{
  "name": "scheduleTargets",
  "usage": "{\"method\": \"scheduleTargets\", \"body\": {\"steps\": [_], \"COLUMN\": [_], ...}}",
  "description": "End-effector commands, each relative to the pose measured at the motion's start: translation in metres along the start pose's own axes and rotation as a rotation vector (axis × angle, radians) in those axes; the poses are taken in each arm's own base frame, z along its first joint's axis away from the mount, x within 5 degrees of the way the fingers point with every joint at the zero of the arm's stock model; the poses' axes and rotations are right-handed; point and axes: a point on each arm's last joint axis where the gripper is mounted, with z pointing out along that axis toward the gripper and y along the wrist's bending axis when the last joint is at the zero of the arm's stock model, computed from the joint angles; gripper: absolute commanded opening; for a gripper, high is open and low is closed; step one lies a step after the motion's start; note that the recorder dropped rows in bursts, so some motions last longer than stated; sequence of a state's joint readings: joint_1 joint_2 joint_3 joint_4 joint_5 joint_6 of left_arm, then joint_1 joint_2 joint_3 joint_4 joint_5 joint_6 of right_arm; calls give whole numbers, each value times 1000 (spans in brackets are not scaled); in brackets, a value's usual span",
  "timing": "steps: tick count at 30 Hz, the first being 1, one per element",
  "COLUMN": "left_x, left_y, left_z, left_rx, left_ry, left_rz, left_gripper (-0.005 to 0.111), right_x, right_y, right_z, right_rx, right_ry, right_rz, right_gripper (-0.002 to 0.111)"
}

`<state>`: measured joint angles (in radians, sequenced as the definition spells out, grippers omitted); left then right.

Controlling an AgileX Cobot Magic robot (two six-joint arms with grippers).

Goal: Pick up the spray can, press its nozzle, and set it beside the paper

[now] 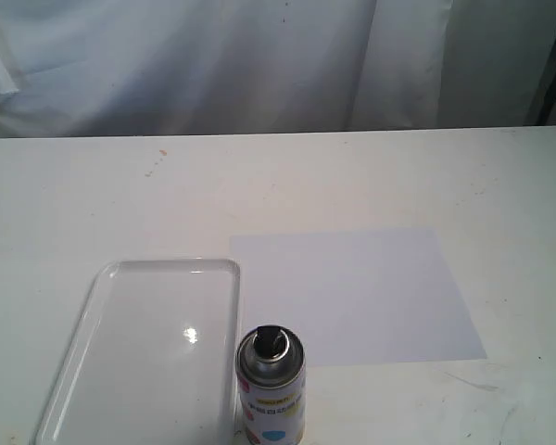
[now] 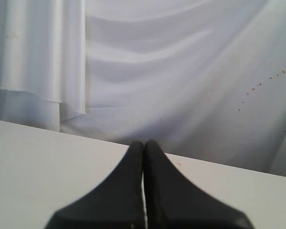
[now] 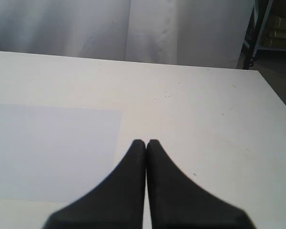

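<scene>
White paper (image 1: 357,297) corner near spray can (image 1: 271,389)

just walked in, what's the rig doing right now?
Nothing is being handled. The small silver-topped, white-labelled spray can with its black plastic nozzle stands upright on the white table, between the clear plastic tray and the flat white sheet of paper. Neither arm shows in the exterior view. The left gripper and right gripper are both shut and empty.
</scene>
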<state>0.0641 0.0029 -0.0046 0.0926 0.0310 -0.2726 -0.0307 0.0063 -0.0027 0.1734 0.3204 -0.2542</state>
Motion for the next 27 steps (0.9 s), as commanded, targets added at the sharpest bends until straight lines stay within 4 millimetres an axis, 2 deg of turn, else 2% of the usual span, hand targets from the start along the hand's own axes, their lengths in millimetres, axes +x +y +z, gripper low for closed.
{"method": "scheduleTargets", "body": {"steps": [1, 21, 27], "left_x": [1, 1, 1], "left_y": [0, 0, 0], "left_z": [0, 0, 0], "left_rx": [7, 7, 7], "left_ry": [-5, -5, -5], "left_rz": [-12, -12, -12], "left_gripper": [0, 0, 0], "right_x": [0, 0, -8], "right_y": [0, 0, -2], "right_z": [0, 0, -1], "right_rx": [1, 5, 26], "right_ry": [-14, -15, -98], "right_rz": [1, -19, -19], "right_gripper": [0, 0, 0]}}
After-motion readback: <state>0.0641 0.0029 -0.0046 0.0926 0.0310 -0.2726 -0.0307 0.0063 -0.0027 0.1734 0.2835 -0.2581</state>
